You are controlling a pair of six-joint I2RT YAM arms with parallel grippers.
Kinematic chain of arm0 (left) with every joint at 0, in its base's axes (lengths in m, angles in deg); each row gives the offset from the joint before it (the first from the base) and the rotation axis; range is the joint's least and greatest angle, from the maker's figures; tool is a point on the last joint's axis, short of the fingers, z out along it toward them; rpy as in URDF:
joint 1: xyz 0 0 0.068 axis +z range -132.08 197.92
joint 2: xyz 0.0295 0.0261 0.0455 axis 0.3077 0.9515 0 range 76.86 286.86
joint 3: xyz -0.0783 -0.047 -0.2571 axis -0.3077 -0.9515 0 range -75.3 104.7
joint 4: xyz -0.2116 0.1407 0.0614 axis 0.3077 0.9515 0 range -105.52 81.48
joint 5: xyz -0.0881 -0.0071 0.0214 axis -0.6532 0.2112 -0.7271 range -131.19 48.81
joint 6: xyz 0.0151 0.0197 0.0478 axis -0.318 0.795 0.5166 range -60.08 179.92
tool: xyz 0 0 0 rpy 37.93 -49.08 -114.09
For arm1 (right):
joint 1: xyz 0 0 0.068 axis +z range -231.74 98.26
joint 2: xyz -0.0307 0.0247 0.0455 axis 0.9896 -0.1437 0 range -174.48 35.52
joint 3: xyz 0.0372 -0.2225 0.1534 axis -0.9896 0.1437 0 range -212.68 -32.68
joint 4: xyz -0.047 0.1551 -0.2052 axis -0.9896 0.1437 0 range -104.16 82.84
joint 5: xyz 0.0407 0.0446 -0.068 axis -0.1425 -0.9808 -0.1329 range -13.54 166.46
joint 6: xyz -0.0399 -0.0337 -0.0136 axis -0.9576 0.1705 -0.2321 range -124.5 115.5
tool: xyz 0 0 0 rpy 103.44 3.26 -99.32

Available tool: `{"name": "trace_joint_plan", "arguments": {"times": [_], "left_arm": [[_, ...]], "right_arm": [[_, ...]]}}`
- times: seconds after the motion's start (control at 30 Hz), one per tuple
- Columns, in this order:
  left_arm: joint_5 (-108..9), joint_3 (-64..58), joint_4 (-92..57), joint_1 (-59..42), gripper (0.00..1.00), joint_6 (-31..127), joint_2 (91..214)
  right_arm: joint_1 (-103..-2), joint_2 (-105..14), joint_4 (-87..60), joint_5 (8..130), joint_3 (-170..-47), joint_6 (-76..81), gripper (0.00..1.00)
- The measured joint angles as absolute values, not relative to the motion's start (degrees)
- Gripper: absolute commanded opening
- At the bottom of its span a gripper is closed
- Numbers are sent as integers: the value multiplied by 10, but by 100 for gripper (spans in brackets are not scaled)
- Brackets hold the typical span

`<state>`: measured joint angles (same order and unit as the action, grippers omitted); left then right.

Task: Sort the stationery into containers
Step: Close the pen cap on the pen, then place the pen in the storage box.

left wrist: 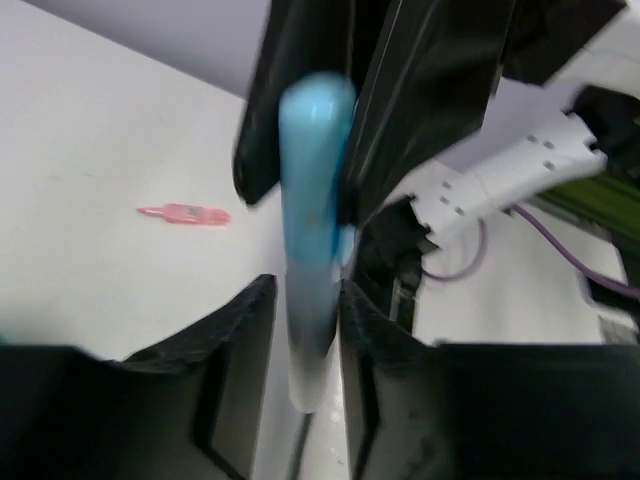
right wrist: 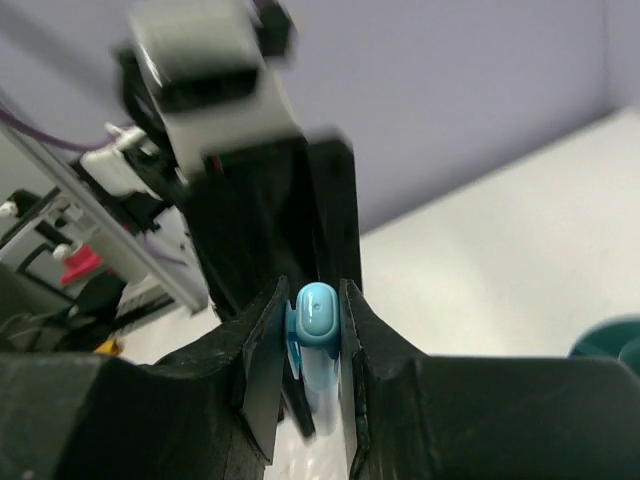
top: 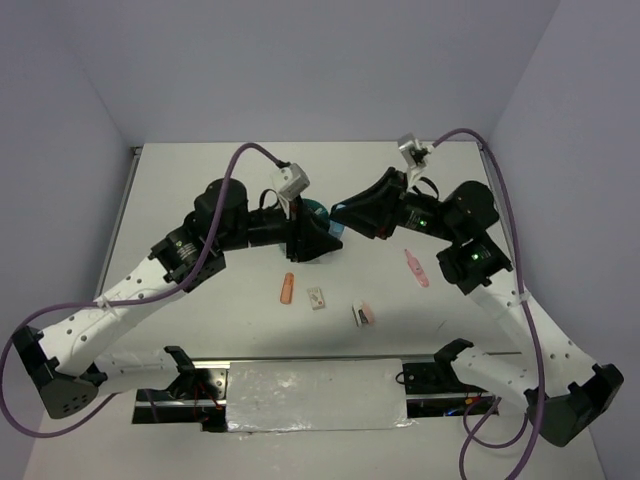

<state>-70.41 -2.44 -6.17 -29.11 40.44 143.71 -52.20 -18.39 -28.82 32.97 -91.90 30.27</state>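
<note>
Above the surface (top: 350,270), right jaws clamp the light-blue marker (right wrist: 317,312); left jaws straddle it, grip state indeterminate.

From above and behind, we overlook the whole table (top: 200,180); both wrist views face each other closely, sharing the light-blue marker (left wrist: 315,240).

A white tabletop (top: 200,190) spreads under me, boxed in by pale lavender walls (top: 300,60). A crinkled silver sheet (top: 315,395) lies at its near edge, a metal strip (top: 119,215) along its left side.
</note>
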Motion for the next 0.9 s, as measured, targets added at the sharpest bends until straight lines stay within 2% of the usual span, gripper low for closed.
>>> {"name": "trace_joint_plan", "arguments": {"times": [0.03, 0.13, 0.2, 0.27, 0.3, 0.5, 0.7, 0.9], "left_arm": [[-685, -36, -79, -286, 56, 397, 1430], [-623, -52, -110, -271, 70, 381, 1405], [-585, -54, -114, -269, 75, 374, 1385], [-552, -54, -113, -269, 77, 374, 1368], [-536, -57, -111, -269, 99, 373, 1358], [-425, -91, -22, -269, 99, 359, 1303], [-339, -91, 123, -269, 99, 329, 1268], [-312, -102, 201, -269, 99, 295, 1206]], "right_arm": [[-525, -193, -274, 323, -921, 301, 0], [-538, -231, -223, 304, -936, 293, 0], [-551, -255, -204, 297, -951, 288, 0], [-571, -275, -201, 286, -966, 287, 0], [-583, -284, -202, 282, -972, 286, 0], [-638, -375, -237, 276, -1022, 231, 0], [-672, -562, -307, 260, -1107, 208, 0], [-680, -719, -291, 245, -1189, 183, 0]]}}
